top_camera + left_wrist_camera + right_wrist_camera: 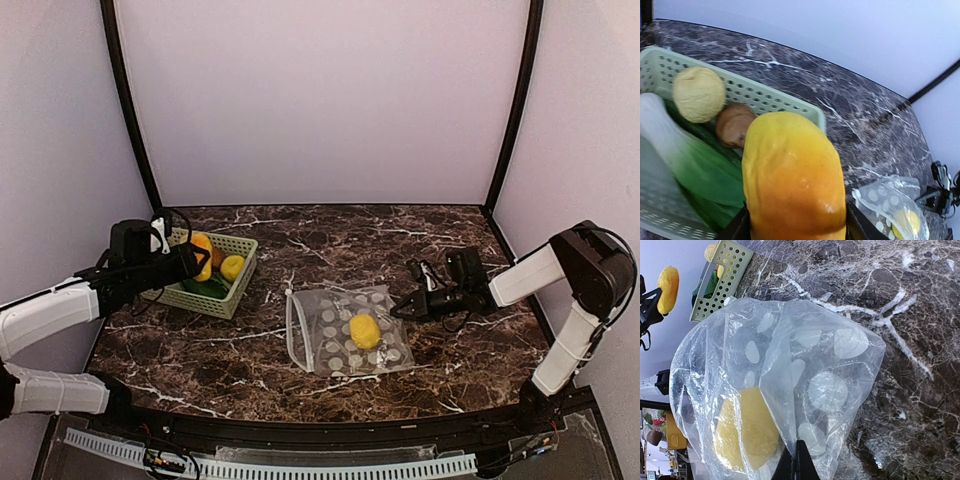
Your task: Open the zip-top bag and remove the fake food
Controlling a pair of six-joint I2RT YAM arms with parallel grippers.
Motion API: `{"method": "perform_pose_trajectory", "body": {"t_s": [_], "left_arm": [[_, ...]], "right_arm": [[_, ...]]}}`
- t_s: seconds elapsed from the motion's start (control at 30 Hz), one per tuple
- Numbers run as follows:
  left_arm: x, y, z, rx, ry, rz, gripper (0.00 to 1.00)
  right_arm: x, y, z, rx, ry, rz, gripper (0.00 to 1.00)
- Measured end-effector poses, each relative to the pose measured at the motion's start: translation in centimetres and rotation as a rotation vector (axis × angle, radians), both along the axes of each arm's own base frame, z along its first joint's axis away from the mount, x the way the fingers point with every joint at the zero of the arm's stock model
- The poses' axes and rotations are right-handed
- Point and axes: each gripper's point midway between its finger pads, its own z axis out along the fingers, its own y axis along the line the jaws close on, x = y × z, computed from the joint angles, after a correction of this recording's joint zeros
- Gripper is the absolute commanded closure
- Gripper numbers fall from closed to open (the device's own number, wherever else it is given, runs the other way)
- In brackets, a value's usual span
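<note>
The left claw (197, 262) clamps one yellow-orange plastic toy fruit (792, 175) over one pale green slotted plastic basket (232, 298). The basket holds four pieces: a yellow round ball (699, 95), a yellow lemon-like piece, a brown lump (734, 124) and a green leafy vegetable (705, 175). To the right lies one clear dotted zip-top bag (825, 365) with one yellow lemon-like piece (364, 331) inside. The right claw (799, 462) is closed narrow on its edge.

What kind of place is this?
Probably a robot test booth: plain walls around a marbled table, a left arm and right arm, toy food in a basket.
</note>
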Motion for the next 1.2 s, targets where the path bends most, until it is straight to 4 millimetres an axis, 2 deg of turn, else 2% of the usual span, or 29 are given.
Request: {"method": "perform_pose_trajectory", "body": {"t_s": [0.07,0.2,0.3,0.47,0.57,0.7,0.77,0.83,1.03,1.2], "left_arm": [[0.9,2.8,-0.3,0.006,0.016,0.085,0.49],[1.7,7.0,-0.7,0.008,0.036,0.215,0.47],[1.9,8.9,-1.2,-0.001,0.062,0.29,0.47],[2.2,10.9,-2.6,-0.006,0.11,0.378,0.46],[2.3,11.5,-3.5,0.002,0.138,0.405,0.43],[2.4,12.0,-4.4,0.006,0.163,0.436,0.3],[2.5,12.2,-4.6,0.005,0.172,0.445,0.2],[2.7,12.2,-4.9,0.004,0.184,0.452,0.16],[2.9,12.2,-4.9,-0.003,0.18,0.452,0.13],[3.0,11.8,-3.5,-0.009,0.133,0.419,0.14]], "right_arm": [[-0.1,0.0,0.0,0.001,0.001,0.002,1.0],[-0.2,-0.1,-0.2,-0.001,0.006,0.002,1.0],[-0.3,-0.1,-0.3,-0.002,0.007,0.002,1.0],[-0.4,-0.1,-0.3,0.0,0.006,0.005,1.0],[-0.4,-0.1,-0.3,0.0,0.006,0.005,1.0],[-0.4,-0.1,-0.3,0.0,0.007,0.005,1.0],[-0.4,-0.1,-0.3,0.0,0.007,0.006,1.0],[-0.4,-0.1,-0.3,0.001,0.006,0.006,1.0],[-0.4,-0.1,-0.2,0.003,0.002,0.006,1.0],[-0.4,-0.1,-0.2,0.004,0.002,0.007,1.0]]}}
